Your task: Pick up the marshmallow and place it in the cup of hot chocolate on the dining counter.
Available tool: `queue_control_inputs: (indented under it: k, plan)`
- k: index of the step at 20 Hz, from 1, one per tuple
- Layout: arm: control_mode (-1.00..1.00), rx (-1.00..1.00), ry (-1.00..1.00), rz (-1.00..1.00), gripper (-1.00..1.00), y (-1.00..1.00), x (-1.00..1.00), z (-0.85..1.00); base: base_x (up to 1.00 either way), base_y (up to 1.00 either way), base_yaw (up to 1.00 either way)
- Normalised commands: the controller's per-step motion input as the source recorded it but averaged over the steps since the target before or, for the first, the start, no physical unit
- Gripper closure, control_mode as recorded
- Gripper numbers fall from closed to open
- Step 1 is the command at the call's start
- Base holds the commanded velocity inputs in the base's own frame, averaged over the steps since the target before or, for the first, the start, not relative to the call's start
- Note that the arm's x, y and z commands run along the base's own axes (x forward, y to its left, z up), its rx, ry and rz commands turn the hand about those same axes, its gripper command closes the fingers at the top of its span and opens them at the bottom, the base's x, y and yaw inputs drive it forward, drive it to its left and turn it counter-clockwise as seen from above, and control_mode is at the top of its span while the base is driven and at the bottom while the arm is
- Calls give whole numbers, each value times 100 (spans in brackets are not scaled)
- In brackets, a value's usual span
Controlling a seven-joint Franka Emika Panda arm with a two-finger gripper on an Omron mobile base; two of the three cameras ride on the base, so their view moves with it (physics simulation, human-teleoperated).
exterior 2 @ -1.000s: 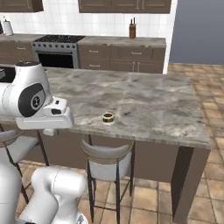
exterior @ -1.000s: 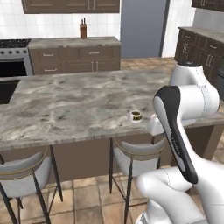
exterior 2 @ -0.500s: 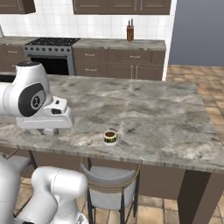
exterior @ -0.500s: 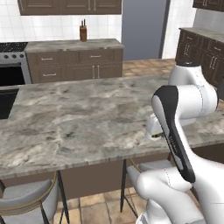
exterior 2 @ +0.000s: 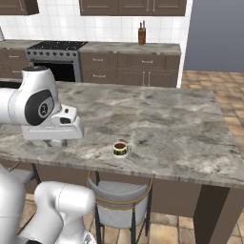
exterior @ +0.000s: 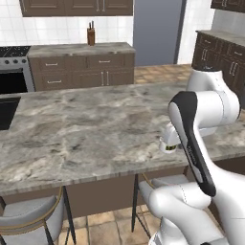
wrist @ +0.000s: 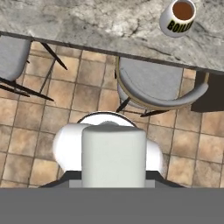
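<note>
Tool clamped on the marshmallow above tiled floor, cup of hot chocolate at 1 o'clock near the counter edge, 2 stools beneath.

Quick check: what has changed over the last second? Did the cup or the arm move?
The base drove in toward the dining counter, so both base views shifted. The cup of hot chocolate now looks nearer, but it sits at the same spot by the counter's front edge. The arm keeps its folded pose. The gripper is shut on the marshmallow, off the counter's edge above a stool.
</note>
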Motion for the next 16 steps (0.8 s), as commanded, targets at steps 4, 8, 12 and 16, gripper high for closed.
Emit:
queue_control_inputs:
  k: [4, 8, 12, 16]
  plan:
    - [-100, 0, 3, 0, 100, -41, 33, -9, 0, 0, 0]
    - [-100, 0, 6, -1, 100, -30, 62, -11, 0, 0, 0]
    - [-100, 0, 10, -2, 100, -22, 75, -15, 0, 0, 0]
    - [-100, -3, 3, -3, 100, -33, 64, -43, 0, 0, 0]
